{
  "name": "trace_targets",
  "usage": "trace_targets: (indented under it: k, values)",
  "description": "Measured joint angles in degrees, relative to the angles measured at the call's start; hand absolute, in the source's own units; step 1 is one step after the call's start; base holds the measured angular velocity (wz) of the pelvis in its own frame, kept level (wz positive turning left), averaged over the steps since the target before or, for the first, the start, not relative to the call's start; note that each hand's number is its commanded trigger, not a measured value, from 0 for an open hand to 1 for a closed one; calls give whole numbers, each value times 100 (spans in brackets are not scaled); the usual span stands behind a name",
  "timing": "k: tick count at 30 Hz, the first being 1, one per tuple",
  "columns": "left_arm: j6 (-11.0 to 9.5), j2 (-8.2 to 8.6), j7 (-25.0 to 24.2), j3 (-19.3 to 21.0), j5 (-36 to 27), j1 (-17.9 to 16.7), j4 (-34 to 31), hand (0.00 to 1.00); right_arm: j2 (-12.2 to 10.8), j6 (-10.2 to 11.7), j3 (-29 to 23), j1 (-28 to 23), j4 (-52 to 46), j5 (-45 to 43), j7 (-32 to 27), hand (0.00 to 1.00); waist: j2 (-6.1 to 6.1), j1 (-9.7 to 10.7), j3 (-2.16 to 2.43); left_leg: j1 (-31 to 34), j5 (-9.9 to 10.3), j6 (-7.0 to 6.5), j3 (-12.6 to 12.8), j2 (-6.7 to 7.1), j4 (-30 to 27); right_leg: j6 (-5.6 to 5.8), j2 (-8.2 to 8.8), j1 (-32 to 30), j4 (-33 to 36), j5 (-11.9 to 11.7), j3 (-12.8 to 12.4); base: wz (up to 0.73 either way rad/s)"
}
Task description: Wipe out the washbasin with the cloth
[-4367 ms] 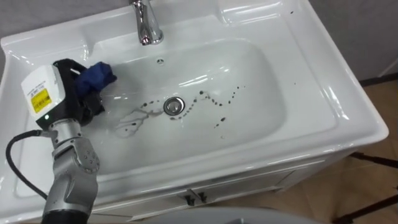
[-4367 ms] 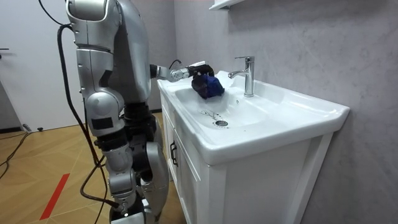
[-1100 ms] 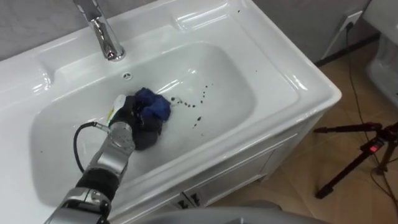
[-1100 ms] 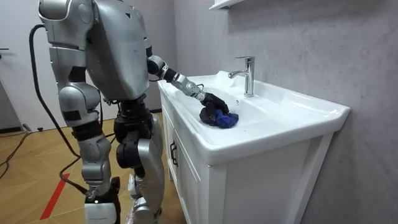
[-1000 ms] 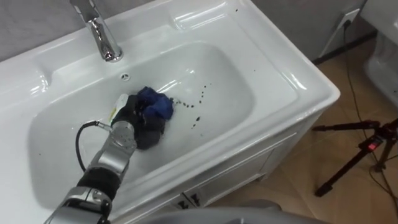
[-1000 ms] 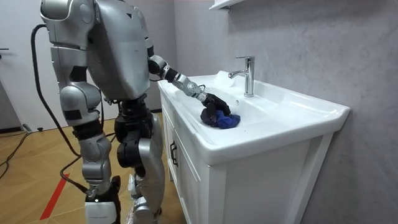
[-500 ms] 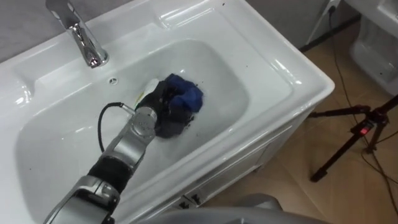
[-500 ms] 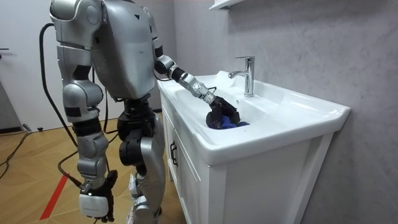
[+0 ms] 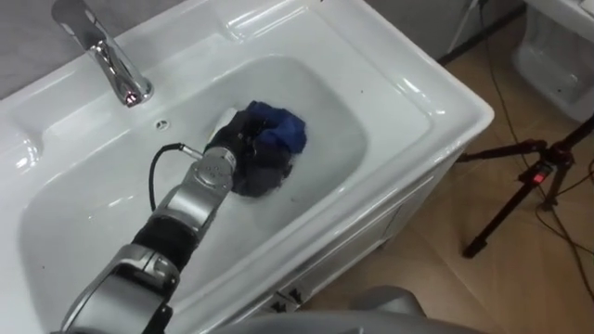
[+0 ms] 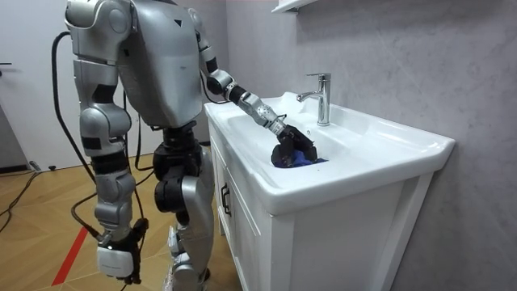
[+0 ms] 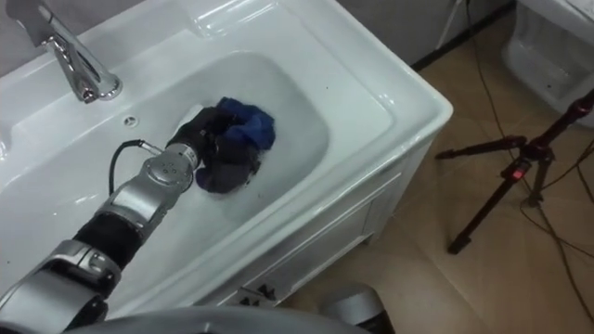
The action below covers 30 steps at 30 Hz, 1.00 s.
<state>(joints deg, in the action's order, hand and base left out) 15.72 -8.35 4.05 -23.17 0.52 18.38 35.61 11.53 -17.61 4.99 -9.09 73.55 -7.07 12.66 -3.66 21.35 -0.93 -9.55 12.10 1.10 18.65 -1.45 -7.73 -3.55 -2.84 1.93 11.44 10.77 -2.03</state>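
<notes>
The white basin sits in a vanity top with a chrome tap at its back. My left hand reaches in from the lower left and is shut on a bunched dark blue cloth, pressing it onto the basin floor near the middle. The drain is hidden beneath hand and cloth. In the room view I stand at the vanity's front corner with the left hand and cloth down in the bowl. My right hand hangs by my side.
A white cabinet carries the basin, against a grey wall. On the wooden floor to my right stands a black tripod, with a white container beyond it. A shelf hangs above the tap.
My left hand has dragged the cloth from the basin's left side across the drain and the dark spots toward the right. The head camera has shifted along with it.
</notes>
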Motion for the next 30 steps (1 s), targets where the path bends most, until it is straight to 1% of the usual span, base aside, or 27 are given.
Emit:
trace_targets:
  k: [2,3,4,5,6,9,12,15,17,21,25,26,28,30]
  values:
    - [4,12,-2,-27,-130,7,-70,100,11,2,4,-27,26,0,2,0,-9,41,5,7,0,-1,-10,-1,-2,15,8,-13,-1,-9,-21,-5]
    - [11,45,-5,-69,-144,77,-79,100,36,2,4,-35,36,2,3,0,-28,53,13,29,0,-1,-16,-2,-4,31,25,-33,11,-19,-17,0]
    - [55,50,-25,-173,-203,211,-121,100,72,3,11,-40,35,9,2,0,-52,53,10,51,0,-1,-17,4,-5,51,40,-52,27,-32,-17,0]
    - [61,51,-54,-232,-230,287,-134,100,87,3,16,-38,35,9,2,0,-59,53,11,58,0,-1,-20,10,-4,60,50,-60,30,-37,-16,0]
    - [61,52,-94,-375,-253,448,-135,100,110,6,63,-28,30,9,2,0,-59,52,12,56,3,-6,-30,16,-4,80,62,-60,35,-49,-17,0]
    - [61,85,-108,-573,-378,719,-134,100,127,12,244,-22,24,92,4,0,-58,53,11,46,45,-75,-23,15,-4,110,65,-43,34,-69,-12,-1]
    - [61,139,-108,-656,-467,830,-138,100,129,10,281,-21,5,200,1,0,-58,54,9,37,75,-125,-22,21,-4,144,73,2,17,-90,-11,0]
    - [61,190,-108,-656,-471,836,-269,100,128,8,282,-2,7,267,1,0,-57,54,8,47,107,-178,-33,26,-6,163,74,-7,11,-100,-13,0]
    - [60,235,-108,-655,-491,849,-316,100,129,1,281,10,6,308,-1,0,-57,54,8,51,108,-180,-30,34,-6,176,81,-13,10,-108,-19,0]
    - [60,254,-108,-655,-621,852,-316,100,129,0,282,17,5,437,-2,0,-55,55,7,64,107,-180,-27,36,-6,181,81,-56,10,-110,-21,0]
    - [59,254,-139,-640,-605,850,-316,100,130,0,276,28,32,435,4,0,-55,38,7,94,107,-181,-3,27,-11,180,73,-81,15,-110,-9,0]
    - [57,256,-188,-633,-509,847,-316,100,130,1,280,22,34,435,6,0,-55,38,7,97,107,-181,-14,26,-13,180,70,-79,11,-110,-8,0]
    - [3,268,-240,-656,-306,818,-282,100,130,-3,280,1,24,429,13,0,-51,26,5,81,107,-181,-11,27,-10,179,70,-67,16,-110,-8,-3]
    - [-190,216,-249,-641,-52,578,-205,100,128,0,278,-2,-26,422,31,0,-23,3,-9,42,107,-181,-24,24,-4,179,66,-48,35,-110,-25,-10]
